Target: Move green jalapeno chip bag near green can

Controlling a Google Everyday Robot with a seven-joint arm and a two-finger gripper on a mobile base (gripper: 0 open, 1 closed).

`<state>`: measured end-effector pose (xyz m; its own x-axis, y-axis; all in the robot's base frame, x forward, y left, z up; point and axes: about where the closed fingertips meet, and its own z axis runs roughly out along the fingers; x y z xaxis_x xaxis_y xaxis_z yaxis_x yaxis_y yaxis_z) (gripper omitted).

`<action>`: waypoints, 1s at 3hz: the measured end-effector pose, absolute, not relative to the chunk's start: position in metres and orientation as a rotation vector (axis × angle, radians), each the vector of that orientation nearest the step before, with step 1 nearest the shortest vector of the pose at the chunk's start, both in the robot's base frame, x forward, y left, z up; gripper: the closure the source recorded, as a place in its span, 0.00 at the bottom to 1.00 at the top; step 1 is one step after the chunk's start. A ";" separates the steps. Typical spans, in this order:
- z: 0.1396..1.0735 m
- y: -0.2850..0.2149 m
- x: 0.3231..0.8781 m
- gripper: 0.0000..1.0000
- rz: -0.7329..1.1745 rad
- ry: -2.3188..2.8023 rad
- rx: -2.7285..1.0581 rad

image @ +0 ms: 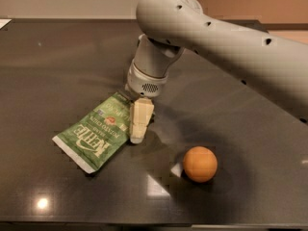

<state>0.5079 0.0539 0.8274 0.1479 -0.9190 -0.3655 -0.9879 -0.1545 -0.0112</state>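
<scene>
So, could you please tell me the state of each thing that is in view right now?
green jalapeno chip bag: lying flat on the table, printed side up, set diagonally.
tool: lowered at the bag's right edge, pointing down at the table; grip not discernible.
orange ball: resting on the table, apart from the bag and tool.
green can: not in view.
</scene>
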 end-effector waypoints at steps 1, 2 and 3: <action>0.820 0.052 0.514 0.18 0.400 1.900 -2.160; 0.818 0.049 0.517 0.41 0.403 1.923 -2.148; 0.819 0.047 0.518 0.64 0.404 1.931 -2.141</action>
<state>0.5178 0.0474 0.8193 0.0938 -0.9309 -0.3530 -0.9944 -0.1052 0.0133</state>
